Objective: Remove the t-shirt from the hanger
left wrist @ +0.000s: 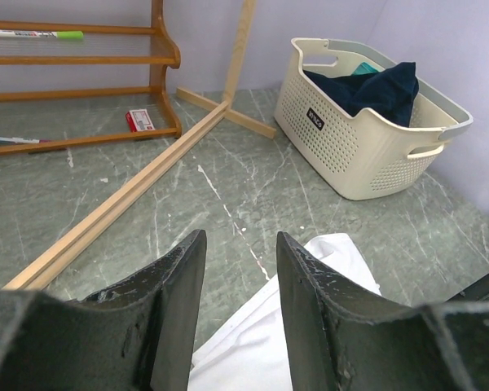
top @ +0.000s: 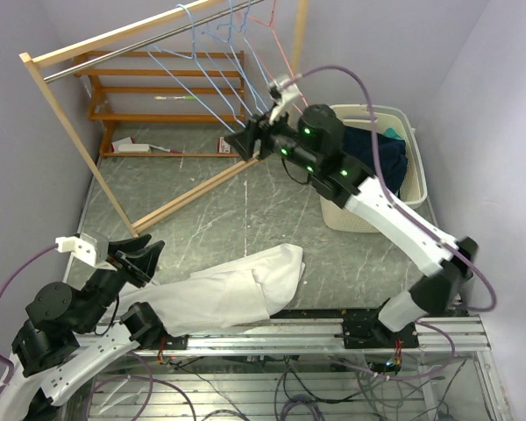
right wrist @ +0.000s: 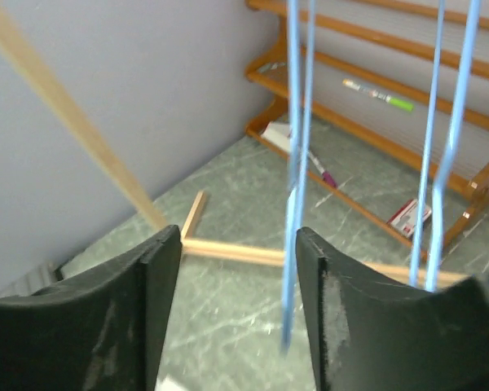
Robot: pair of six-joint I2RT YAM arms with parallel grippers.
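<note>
Lying just under the spread left gripper (left wrist: 240, 244), the white t-shirt (top: 237, 289) stretches rightward, far from the right gripper (right wrist: 238, 244), spread at a blue hanger (right wrist: 297, 163).

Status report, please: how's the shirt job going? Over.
Left gripper open, empty. Right gripper open at blue hanger. White t-shirt lying on table, off hanger. Nothing blocking it.

Right gripper (right wrist: 238, 244) gap: a blue hanger wire (right wrist: 297, 163) hangs between your jaws.
Beside it: more hangers (right wrist: 440, 163) crowd close.
Left gripper (left wrist: 240, 269) ahead: bare table (left wrist: 228, 187) for you up to the rack's floor rail (left wrist: 122, 204).
Far right: the basket (left wrist: 350, 155) blocks you.
Under left jaws: t-shirt (left wrist: 342, 257).
</note>
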